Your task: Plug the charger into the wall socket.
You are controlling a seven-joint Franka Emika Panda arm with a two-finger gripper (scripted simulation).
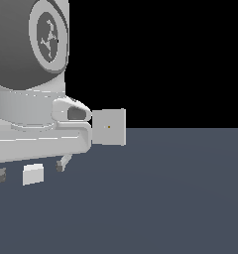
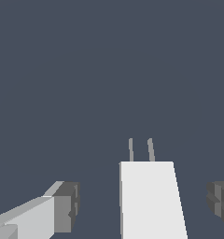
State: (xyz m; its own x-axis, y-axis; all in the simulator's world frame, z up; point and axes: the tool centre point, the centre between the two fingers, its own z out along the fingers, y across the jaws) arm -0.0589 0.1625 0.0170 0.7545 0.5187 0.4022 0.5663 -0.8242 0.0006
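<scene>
A plain dark blue-grey desk is seen under a black backdrop. The end effector is spread wide, holding nothing. The charger lies between its fingers, untouched, prongs forward. The socket stands upright, well beyond.

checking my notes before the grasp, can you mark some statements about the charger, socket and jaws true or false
1. The charger lies between the open jaws, untouched. True.
2. The wall socket lies flat on the floor. False: it stands upright.
3. Two thin prongs stick out of the charger. True.
4. The charger is plugged into the socket. False: it sits apart on the floor, toward the exterior view's left.
5. The gripper is shut. False: it is open.
</scene>
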